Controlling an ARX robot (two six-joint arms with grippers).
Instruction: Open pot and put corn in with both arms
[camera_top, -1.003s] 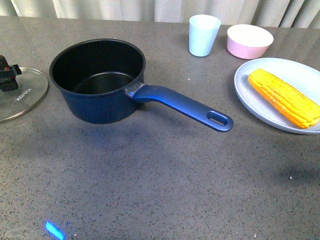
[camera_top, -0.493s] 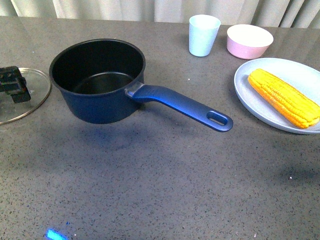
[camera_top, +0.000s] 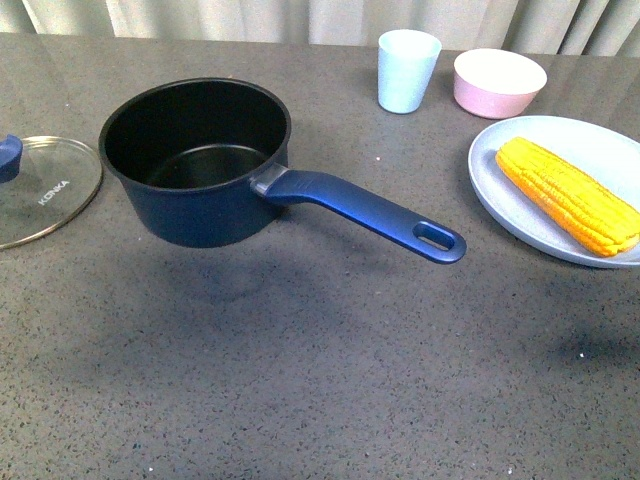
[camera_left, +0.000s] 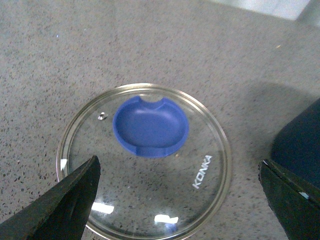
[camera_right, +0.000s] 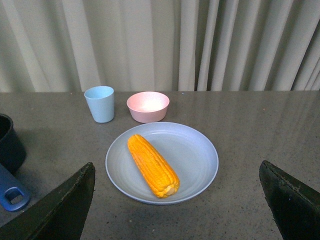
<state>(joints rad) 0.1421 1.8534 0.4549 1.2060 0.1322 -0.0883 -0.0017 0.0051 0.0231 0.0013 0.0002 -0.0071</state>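
Lid (camera_top: 45, 195) lies at 9 o'clock of the open pot (camera_top: 195, 165); corn (camera_top: 565, 195) at 3 o'clock is not yet in. Left gripper (camera_left: 178, 167) and right gripper (camera_right: 176, 167) gape wide, empty.

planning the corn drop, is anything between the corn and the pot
Nothing visible does. The pot is open, lid aside on the table; only bare table and the low handle lie between it and the corn.

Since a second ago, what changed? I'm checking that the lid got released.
The left gripper let go of the knob of the lid and lifted away, out of the front view; it now hangs open above the lid. The pot, corn, plate, cup and bowl stayed put.
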